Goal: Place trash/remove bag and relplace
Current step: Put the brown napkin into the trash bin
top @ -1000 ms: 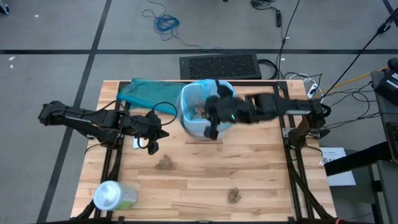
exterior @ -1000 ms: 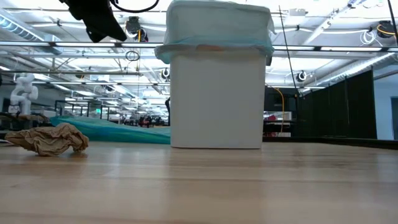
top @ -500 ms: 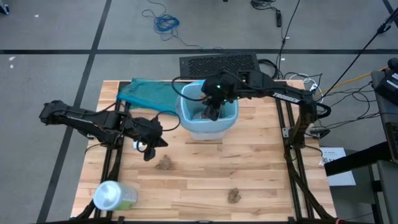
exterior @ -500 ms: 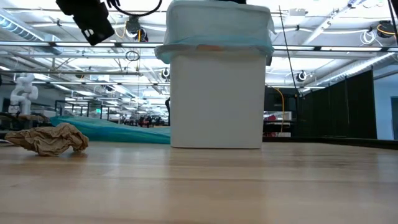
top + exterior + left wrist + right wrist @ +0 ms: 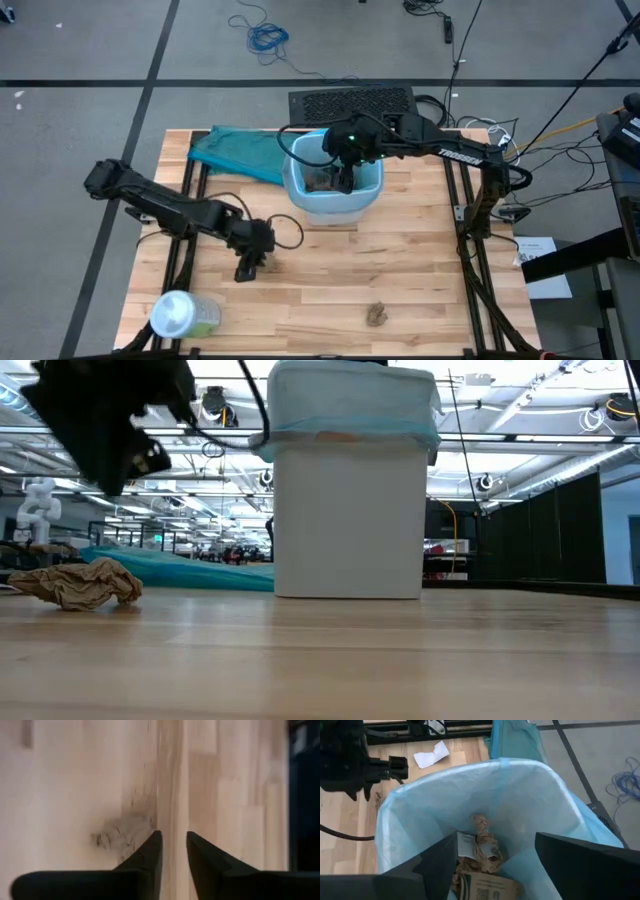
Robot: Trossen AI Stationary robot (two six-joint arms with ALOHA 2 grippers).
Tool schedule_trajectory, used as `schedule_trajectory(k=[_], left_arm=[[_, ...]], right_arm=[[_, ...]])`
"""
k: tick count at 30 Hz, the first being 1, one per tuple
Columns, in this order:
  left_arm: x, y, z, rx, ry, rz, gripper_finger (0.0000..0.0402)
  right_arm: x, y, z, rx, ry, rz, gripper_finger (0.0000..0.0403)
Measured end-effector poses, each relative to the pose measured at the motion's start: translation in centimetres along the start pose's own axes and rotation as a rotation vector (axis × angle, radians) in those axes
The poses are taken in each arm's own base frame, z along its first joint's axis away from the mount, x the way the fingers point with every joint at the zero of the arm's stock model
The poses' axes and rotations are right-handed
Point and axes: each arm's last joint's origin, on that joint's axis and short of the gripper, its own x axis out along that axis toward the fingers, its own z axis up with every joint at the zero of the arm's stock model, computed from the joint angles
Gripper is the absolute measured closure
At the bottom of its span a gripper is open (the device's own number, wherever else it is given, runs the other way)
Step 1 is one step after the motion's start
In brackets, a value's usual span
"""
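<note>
The white bin point(image 5: 350, 520) stands on the table lined with the pale-blue bag point(image 5: 470, 795), whose rim is folded over the bin's top. Brown wads and white scraps point(image 5: 481, 845) lie at its bottom. My right gripper point(image 5: 495, 837) hangs open over the bin's mouth point(image 5: 345, 172). One brown wad point(image 5: 80, 582) lies on the table left of the bin. My left gripper point(image 5: 246, 268) hovers above it, fingers pointing down with a narrow gap point(image 5: 173, 837). A second wad point(image 5: 377, 314) rests near the table's near edge.
A darker teal bag point(image 5: 235, 150) lies flat at the far left of the table. The pale-green container with white lid point(image 5: 180, 315) stands at the near left corner. A white scrap point(image 5: 432, 754) lies on the table left of the bin.
My left gripper has moved toward the table's near edge and down, ending above the brown wad. My right gripper swung from the bin's near rim to over its middle, then stayed there. The bin and the wads have not moved.
</note>
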Motion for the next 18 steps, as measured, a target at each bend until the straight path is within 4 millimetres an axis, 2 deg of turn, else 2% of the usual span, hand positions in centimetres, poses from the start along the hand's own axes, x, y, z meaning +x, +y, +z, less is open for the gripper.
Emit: schedule_trajectory(k=[6, 12, 18], left_arm=[[3.0, 0.2, 0.1, -0.01, 0.109, 0.037, 0.0275], [6.1, 0.9, -0.6, 0.07, 0.274, 0.083, 0.0272], [7.8, 2.0, -0.7, 0.058, 0.353, 0.104, 0.0272]], right_arm=[[0.0, 0.1, 0.0, -0.028, 0.0, 0.002, 0.014], [0.0, 0.1, 0.0, -0.063, -0.005, 0.002, 0.014], [0.0, 0.1, 0.0, -0.077, -0.002, 0.002, 0.014]])
